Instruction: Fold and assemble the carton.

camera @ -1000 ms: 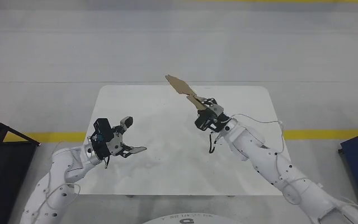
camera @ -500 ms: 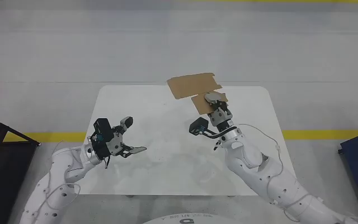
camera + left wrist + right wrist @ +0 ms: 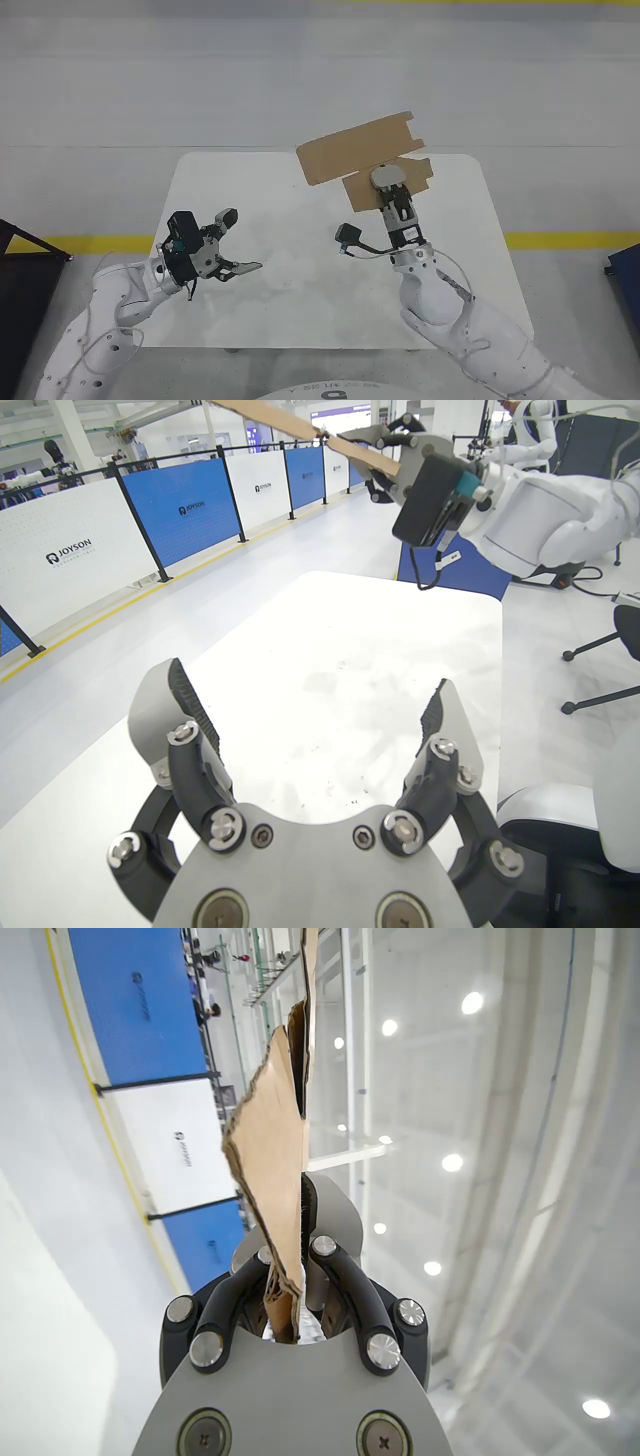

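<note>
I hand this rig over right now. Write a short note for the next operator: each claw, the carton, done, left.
Right claw: shut on the carton, an unfolded sheet held in the air over the table's far edge.
Left claw: open, holding nothing, above the table's near left part.
Done: carton is off the table.
Left: all folding and assembling; no box shape yet.

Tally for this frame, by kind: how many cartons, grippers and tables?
Carton: 1
Grippers: 2 (left gripper, right gripper)
Table: 1
Total: 4
</note>
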{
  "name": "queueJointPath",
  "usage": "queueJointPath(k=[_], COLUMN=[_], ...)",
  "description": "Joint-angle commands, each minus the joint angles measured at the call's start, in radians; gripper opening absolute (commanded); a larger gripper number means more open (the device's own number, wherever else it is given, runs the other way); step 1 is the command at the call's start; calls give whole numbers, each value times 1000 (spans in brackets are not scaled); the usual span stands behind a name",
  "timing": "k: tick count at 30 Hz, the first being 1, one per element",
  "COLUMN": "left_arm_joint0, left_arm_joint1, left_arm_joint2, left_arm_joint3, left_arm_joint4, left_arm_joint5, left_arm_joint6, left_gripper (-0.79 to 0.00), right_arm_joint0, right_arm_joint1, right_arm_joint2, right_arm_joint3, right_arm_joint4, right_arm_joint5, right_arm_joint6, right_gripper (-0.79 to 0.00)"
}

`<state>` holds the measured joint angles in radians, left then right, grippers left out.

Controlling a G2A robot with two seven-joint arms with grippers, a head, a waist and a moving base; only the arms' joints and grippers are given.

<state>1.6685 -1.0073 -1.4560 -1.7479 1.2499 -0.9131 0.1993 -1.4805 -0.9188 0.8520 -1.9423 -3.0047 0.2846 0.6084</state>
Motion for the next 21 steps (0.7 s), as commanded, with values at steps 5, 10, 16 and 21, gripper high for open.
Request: queueJointPath(k=[5, 10, 16, 21], left_arm_joint0=[0, 0, 0, 0], left_arm_joint1=[0, 0, 0, 0], left_arm_joint2=[0, 0, 0, 0], left_arm_joint3=[0, 0, 0, 0], left_arm_joint4=[0, 0, 0, 0], left_arm_joint5=[0, 0, 0, 0], left_arm_joint6=[0, 0, 0, 0], left_gripper=[0, 0, 0, 0], right_arm_joint0=[150, 150, 150, 150], right_arm_joint1=[16, 16, 16, 16], right_arm_joint2=[-87, -87, -87, -87], right_arm_joint3=[23, 23, 23, 23], right_arm_joint4=[-67, -67, -67, -67], right_arm_joint5=[-222, -222, -222, -222], right_arm_joint6=[113, 113, 113, 113], right_gripper=[-785, -785, -785, -785])
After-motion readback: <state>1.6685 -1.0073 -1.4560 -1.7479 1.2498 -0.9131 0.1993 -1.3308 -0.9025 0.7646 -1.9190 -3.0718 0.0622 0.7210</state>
